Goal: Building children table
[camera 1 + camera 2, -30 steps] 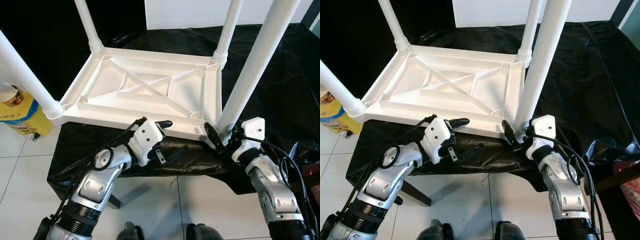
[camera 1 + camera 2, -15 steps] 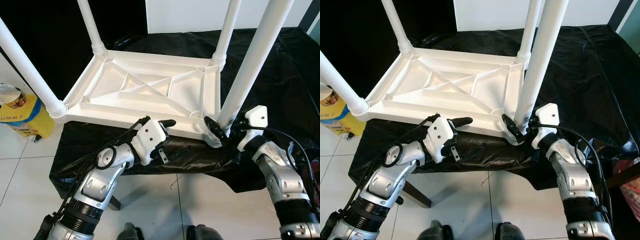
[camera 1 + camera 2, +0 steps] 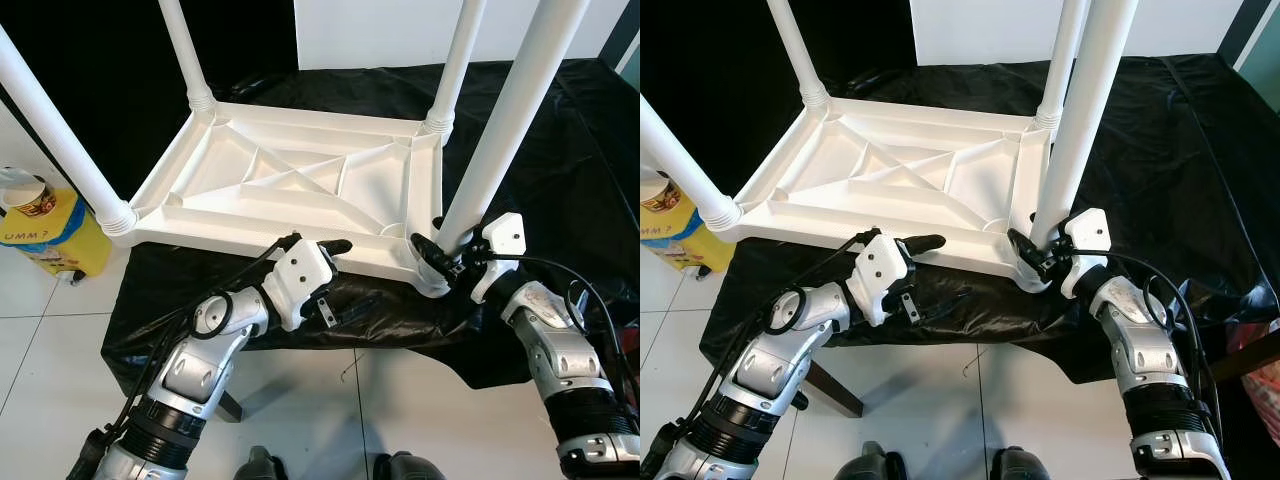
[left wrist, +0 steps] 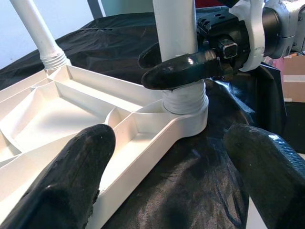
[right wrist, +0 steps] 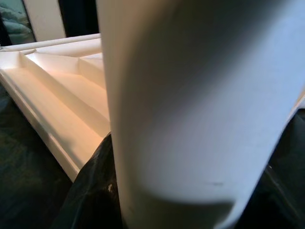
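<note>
White plastic tabletop (image 3: 300, 190) upside down mid-frame on black cloth (image 3: 560, 170), all four legs up. Right gripper (image 3: 437, 258) pinching base of near-right leg (image 3: 495, 130), lower right, probably last tightening. Left gripper (image 3: 338, 280) spread wide, empty, by near edge. Flip left, I'd guess.

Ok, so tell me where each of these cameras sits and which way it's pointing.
Left eye: head, looking down at the upturned white table; both arms show, left gripper, right gripper.
Right eye: same head, same scene, slightly offset.
Left wrist: along its open black fingers toward the near right leg.
Right wrist: pressed up against that leg.
Shared: both wrist views see that leg.
</note>
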Robot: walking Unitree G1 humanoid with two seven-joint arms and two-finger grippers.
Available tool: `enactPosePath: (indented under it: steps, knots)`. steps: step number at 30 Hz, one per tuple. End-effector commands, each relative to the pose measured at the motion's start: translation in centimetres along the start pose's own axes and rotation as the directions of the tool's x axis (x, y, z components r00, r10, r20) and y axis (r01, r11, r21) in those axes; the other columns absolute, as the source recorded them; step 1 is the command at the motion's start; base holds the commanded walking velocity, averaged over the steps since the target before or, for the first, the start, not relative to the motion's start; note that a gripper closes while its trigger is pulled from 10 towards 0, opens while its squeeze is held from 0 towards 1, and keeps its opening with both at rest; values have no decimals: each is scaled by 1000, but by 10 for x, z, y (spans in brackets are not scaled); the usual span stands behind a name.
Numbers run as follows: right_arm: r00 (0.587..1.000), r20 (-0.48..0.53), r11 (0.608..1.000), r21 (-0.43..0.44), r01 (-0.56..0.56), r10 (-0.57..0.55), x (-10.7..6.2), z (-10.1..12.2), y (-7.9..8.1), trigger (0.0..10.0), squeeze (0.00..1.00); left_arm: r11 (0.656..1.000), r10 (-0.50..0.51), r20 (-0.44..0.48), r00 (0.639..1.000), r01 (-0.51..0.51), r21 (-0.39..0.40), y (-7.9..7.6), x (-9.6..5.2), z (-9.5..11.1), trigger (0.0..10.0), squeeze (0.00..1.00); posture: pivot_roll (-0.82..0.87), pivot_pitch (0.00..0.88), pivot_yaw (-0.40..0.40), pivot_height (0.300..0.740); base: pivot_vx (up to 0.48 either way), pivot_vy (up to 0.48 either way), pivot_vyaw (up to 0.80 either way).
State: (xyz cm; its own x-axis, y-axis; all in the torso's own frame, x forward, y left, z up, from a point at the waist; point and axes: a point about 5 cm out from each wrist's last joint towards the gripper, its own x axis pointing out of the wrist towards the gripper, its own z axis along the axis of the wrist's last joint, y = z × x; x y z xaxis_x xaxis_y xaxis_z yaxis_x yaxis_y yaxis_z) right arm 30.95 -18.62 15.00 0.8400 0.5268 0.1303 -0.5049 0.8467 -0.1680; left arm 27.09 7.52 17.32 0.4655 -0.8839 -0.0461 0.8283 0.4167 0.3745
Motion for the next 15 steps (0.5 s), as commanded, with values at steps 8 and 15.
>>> enactPosePath:
  steps: [8, 15]
  knots:
    - [972, -99, 977, -12, 213, -213, -5, -18, 2, 10000, 0, 1000, 3, -16, 1000, -3, 8, -6, 0, -4, 10000, 0, -8, 84, -3, 740, 0, 0, 0]
    - [936, -84, 939, 20, 344, -341, -2, -16, 10, 10000, 0, 1000, 13, -12, 1000, -13, 2, -8, 1, -4, 10000, 0, -12, 82, -10, 740, 0, 0, 0]
